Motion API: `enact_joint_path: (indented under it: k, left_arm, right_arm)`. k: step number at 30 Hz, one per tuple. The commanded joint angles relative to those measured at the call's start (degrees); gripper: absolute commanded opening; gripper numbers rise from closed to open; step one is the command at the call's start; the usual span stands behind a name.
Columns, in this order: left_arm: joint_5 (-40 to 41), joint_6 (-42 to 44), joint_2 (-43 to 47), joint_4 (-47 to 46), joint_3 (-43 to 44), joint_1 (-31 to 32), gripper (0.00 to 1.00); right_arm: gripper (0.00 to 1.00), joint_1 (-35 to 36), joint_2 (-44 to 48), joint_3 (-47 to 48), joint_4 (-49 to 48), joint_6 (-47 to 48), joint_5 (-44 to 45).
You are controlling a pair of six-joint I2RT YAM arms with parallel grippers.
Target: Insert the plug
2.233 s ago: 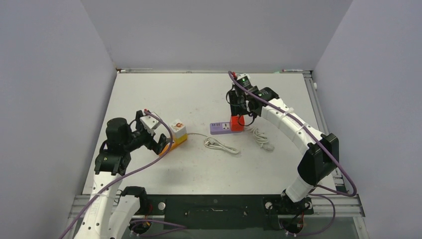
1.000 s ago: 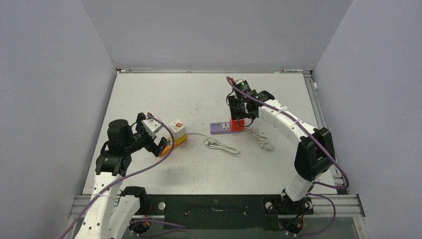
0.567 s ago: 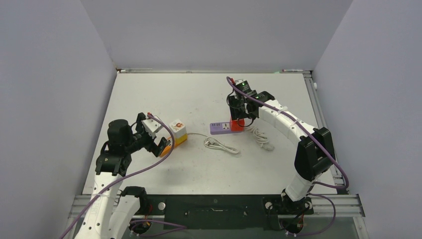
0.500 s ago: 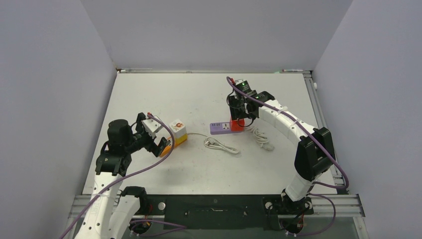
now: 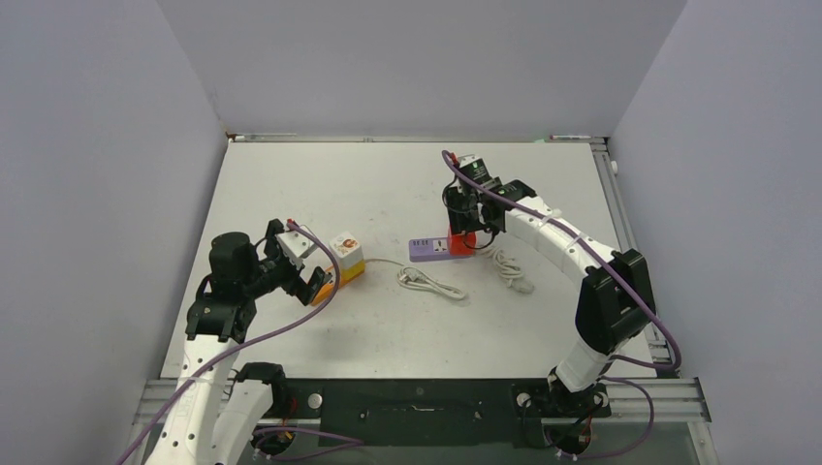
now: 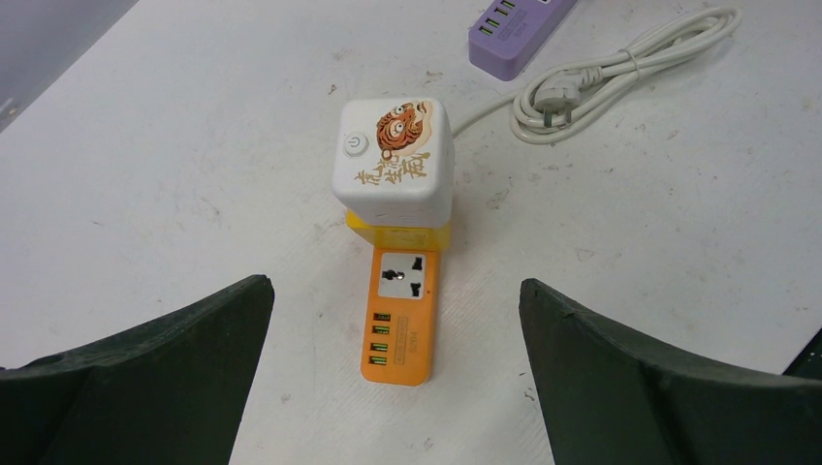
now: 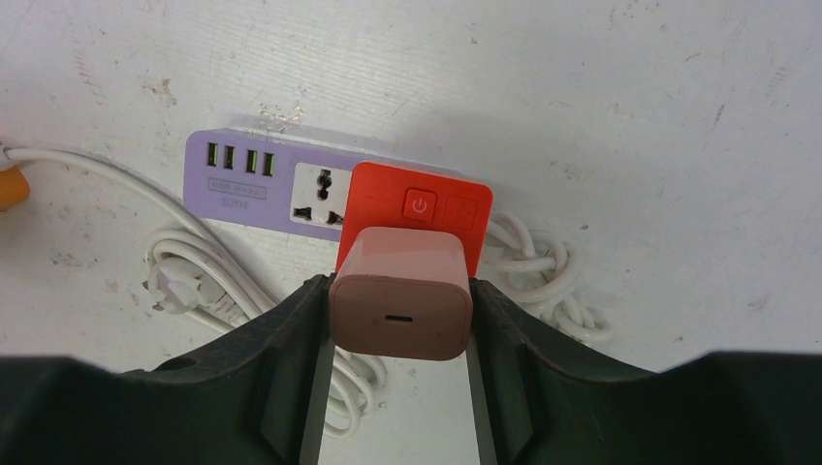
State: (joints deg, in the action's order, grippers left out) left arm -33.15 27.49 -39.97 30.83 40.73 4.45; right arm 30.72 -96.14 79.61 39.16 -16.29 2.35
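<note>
Right gripper [image 7: 400, 312] is clamped on the plug [image 7: 399, 291], a chunky pink rounded-square block with a tiny oval port. It sits right over the glossy red block [image 7: 436, 208] at the end of the flat purple power strip [image 7: 242, 184]. Left gripper [image 6: 393, 286] gapes wide above the orange strip [image 6: 397, 339] and the smooth white cube [image 6: 393, 165] on the scuffed table [image 6: 194, 145].

Cube adapter [image 6: 393, 160] sits on left strip [image 6: 399, 320], right strip [image 7: 242, 189] well apart.
</note>
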Motion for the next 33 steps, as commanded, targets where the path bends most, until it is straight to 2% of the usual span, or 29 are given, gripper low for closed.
enact_joint_path:
  k: [1,14,20,26,28,33]
  left_arm:
    - [0.3,0.2,0.5,-1.3,0.5,0.0,0.96]
    - [-0.1,0.2,0.8,-1.7,0.2,0.0,0.96]
    - [-1.8,-0.5,1.3,-1.9,-0.4,0.0,0.96]
    - [-5.9,3.6,2.6,1.2,-0.8,0.0,1.0]
    - [-7.2,5.2,2.9,2.4,-1.0,0.1,0.94]
    - [-9.0,7.0,3.1,3.9,-1.3,0.1,0.9]
  right_arm:
    - [0.05,-0.4,0.9,-2.8,0.8,-0.3,-0.7]
    - [0.05,-1.0,-1.1,-2.6,3.6,0.2,-4.3]
    - [0.05,-1.0,-2.6,1.1,6.6,0.8,-5.4]
    - [0.05,-1.1,-5.1,6.3,10.3,1.2,-6.2]
    - [0.05,-1.1,-5.8,7.4,11.3,1.4,-6.2]
    - [0.05,-1.0,-7.5,8.7,13.2,1.8,-5.7]
